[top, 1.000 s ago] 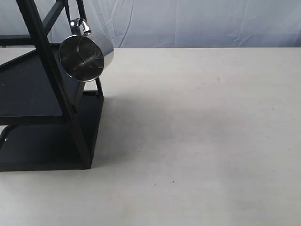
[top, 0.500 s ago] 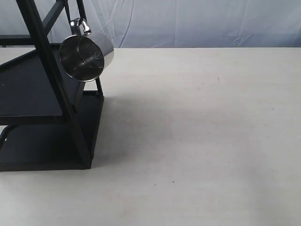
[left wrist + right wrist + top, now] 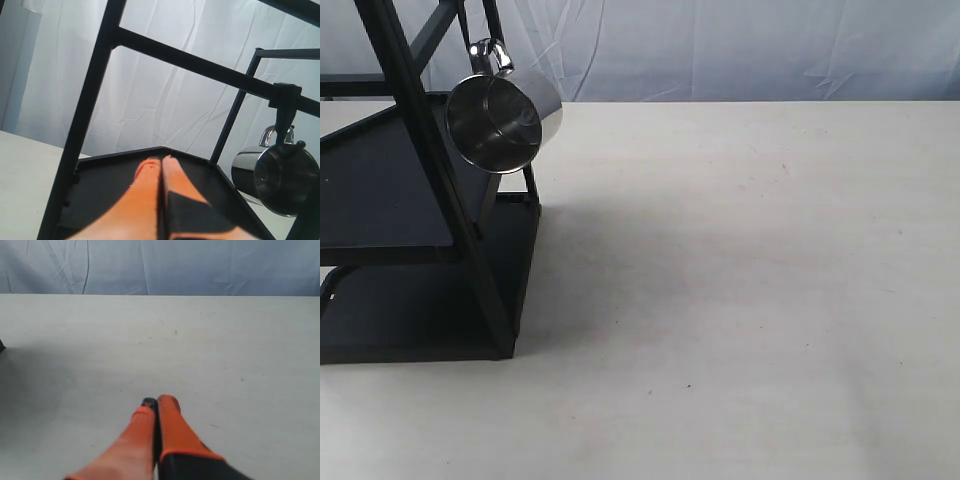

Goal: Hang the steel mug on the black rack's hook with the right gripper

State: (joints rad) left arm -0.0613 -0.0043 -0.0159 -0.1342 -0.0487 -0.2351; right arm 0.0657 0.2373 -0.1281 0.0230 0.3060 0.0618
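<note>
The steel mug [image 3: 502, 122] hangs by its looped handle from the hook [image 3: 483, 48] of the black rack [image 3: 415, 230], its mouth tilted toward the camera. In the left wrist view the mug [image 3: 280, 175] hangs from the hook [image 3: 287, 111] beside the rack's shelf [image 3: 115, 185]. My left gripper [image 3: 160, 161] is shut with nothing in it, its orange fingers over that shelf. My right gripper [image 3: 159, 401] is shut and empty above the bare white table [image 3: 210, 350], away from the mug. Neither gripper shows in the exterior view.
The rack fills the left edge of the exterior view with its slanted bars [image 3: 430, 150] and lower shelf [image 3: 420, 300]. The white table [image 3: 750, 280] stretches to the right. A pale cloth backdrop [image 3: 740, 45] hangs behind.
</note>
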